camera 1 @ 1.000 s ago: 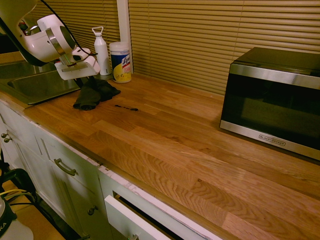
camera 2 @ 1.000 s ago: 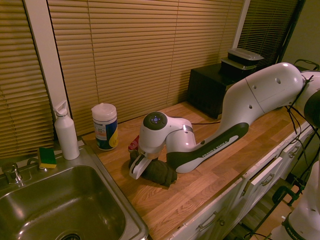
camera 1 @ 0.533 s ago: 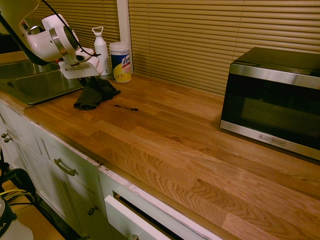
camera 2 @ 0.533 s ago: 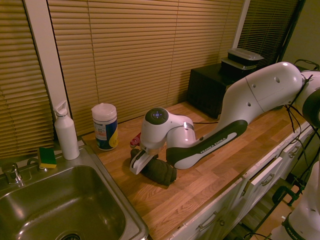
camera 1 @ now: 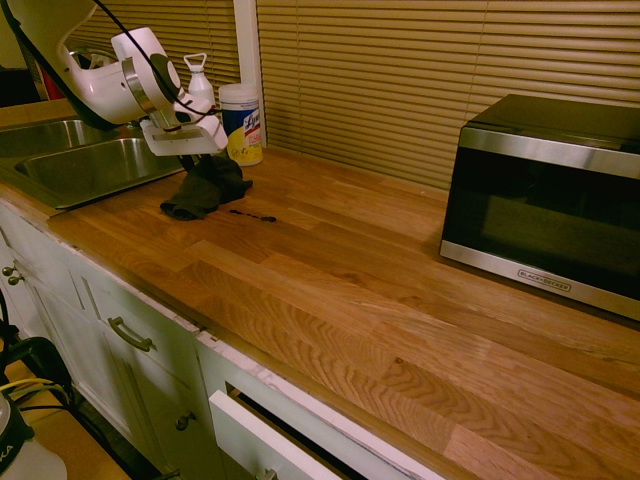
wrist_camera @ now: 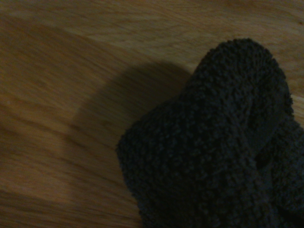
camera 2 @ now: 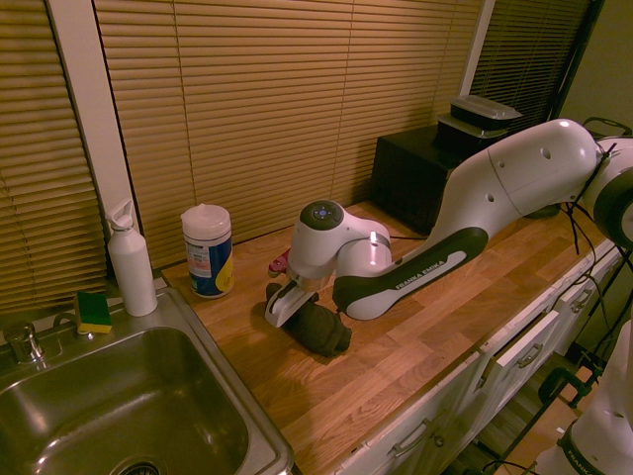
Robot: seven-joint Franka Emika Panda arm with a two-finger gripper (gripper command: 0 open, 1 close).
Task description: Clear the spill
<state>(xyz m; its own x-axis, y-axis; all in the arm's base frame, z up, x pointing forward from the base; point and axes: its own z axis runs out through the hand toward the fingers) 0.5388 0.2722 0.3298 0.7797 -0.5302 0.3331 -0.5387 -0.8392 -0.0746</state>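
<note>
The spill (camera 1: 255, 215) is a thin dark streak with a few specks on the wooden counter (camera 1: 380, 300), just right of the cloth. A dark grey-black cloth (camera 1: 205, 190) hangs bunched from my gripper (camera 1: 190, 160), and its lower end rests on the wood. The gripper is shut on the cloth's top and sits a short way left of the streak. From the other side, the gripper (camera 2: 286, 308) holds the cloth (camera 2: 321, 329) and the arm hides the spill. The wrist view shows the cloth (wrist_camera: 213, 152) close up over bare wood.
A steel sink (camera 1: 70, 165) lies left of the cloth, with a sponge (camera 2: 94, 310) on its rim. A wipes canister (camera 1: 241, 123) and a white bottle (camera 2: 131, 259) stand by the blinds behind the gripper. A microwave (camera 1: 545, 200) occupies the counter's far right.
The gripper has closed on the cloth and carried it to the right along the counter, toward the streak. The cloth now hangs more bunched and narrower.
</note>
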